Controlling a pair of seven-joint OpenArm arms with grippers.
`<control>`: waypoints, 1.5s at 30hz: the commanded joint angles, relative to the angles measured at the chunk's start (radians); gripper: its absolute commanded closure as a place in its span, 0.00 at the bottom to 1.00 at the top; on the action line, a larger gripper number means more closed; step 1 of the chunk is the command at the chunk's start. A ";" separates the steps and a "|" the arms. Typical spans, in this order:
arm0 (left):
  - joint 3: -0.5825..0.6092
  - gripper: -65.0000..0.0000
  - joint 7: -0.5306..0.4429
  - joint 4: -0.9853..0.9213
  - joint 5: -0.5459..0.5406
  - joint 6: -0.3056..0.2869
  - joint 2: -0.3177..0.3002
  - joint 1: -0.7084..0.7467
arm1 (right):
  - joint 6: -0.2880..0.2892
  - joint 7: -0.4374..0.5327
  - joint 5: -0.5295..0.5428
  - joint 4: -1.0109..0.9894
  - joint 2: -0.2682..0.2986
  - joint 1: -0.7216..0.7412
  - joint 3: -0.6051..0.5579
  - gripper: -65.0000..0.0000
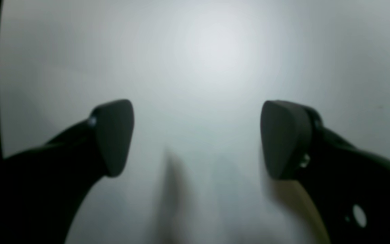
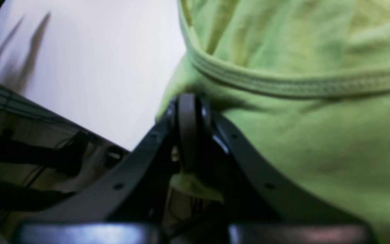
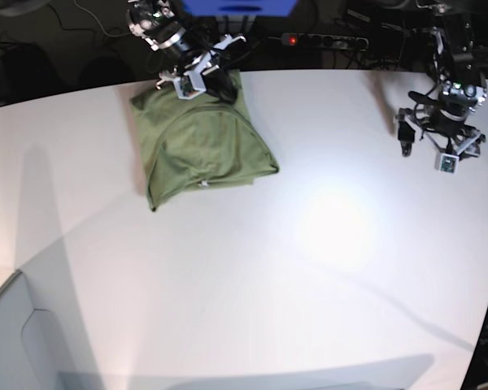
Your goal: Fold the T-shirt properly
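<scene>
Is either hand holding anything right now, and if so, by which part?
The right hand is shut on the T-shirt, pinching its edge beside a stitched hem. The left hand is open and empty.

A broad glare patch sits on the white table toward four o'clock of centre in the base view, with long soft shadows at eight and five o'clock and a dark, dim backdrop at twelve. The left wrist view is soft all over, with a bright bloom at twelve o'clock and a smeared shadow at six. The right wrist view is blurred, the T-shirt tinted yellow-green.
</scene>
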 commanded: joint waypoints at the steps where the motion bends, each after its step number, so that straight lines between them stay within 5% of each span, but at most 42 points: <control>1: -0.011 0.13 -0.017 0.037 -0.009 0.004 -0.011 0.010 | 0.002 0.067 0.013 0.053 0.007 -0.015 0.001 1.00; 9: -0.015 0.18 -0.017 0.125 -0.099 0.003 0.013 0.157 | -0.046 0.205 0.015 0.245 0.024 -0.186 0.116 1.00; 14: -0.054 0.70 -0.017 0.162 -0.188 0.003 0.019 0.291 | -0.063 0.206 0.016 0.227 0.022 -0.281 0.254 1.00; 18: -0.158 1.00 -0.017 0.197 -0.224 0.004 0.096 0.375 | -0.064 0.197 0.016 0.208 0.019 -0.364 0.310 1.00; 25: -0.166 1.00 -0.017 0.154 -0.216 0.014 0.216 0.512 | -0.064 0.198 0.015 0.019 0.021 -0.430 0.294 1.00; 32: -0.066 1.00 -0.039 -0.200 -0.197 0.015 0.219 0.443 | -0.064 0.206 0.013 -0.373 0.045 -0.258 0.172 1.00; 39: 0.078 1.00 -0.343 -0.529 0.033 0.015 0.225 0.348 | -0.066 0.298 0.015 -0.631 0.041 -0.144 0.155 1.00; 45: 0.183 1.00 -0.571 -0.972 0.096 0.015 0.224 0.194 | -0.066 0.314 0.015 -0.785 0.018 -0.074 0.159 1.00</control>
